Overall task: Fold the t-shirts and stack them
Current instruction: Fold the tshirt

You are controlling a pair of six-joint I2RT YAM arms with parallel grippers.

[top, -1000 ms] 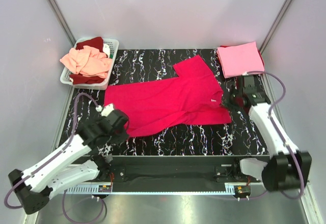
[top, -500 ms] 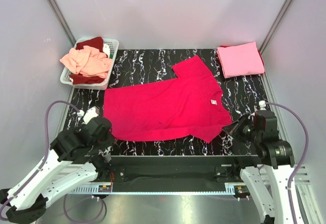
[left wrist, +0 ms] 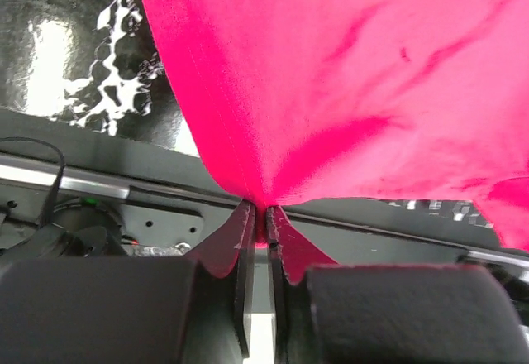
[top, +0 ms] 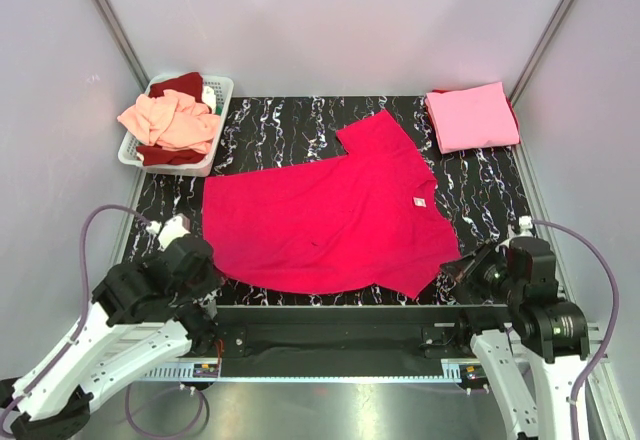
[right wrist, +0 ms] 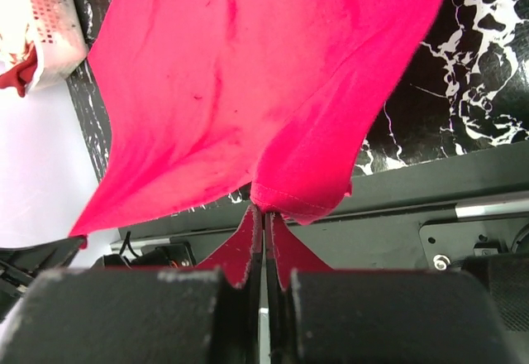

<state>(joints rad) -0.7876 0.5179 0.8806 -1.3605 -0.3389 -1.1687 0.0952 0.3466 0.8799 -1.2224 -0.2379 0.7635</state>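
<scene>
A: Two grippers held the red shirt (top: 325, 215) at once. Start at the left?

B: The left gripper (left wrist: 258, 215) was pinched tight on the shirt's near-left corner, low over the table's (top: 300, 120) front edge. The cloth fanned up and away from its jaws.

A: Why so low and near?

B: I judged it was drawing the shirt flat toward the arms, so the fabric lay spread and ready for folding.

A: And the middle?

B: The shirt lay across the table's centre, mostly smooth, one sleeve pointing toward the far side.

A: The right?

B: The right gripper (right wrist: 264, 215) was clamped on a hemmed near-right corner, also at the front edge. Gripping both near corners kept the cloth taut between them.

A: The other shirts?

B: A peach shirt (top: 165, 120) and a maroon shirt (top: 178, 84) were heaped in the basket (top: 222, 90) far left. The pink shirt (top: 472, 115) sat folded far right, probably the stack's start.
</scene>
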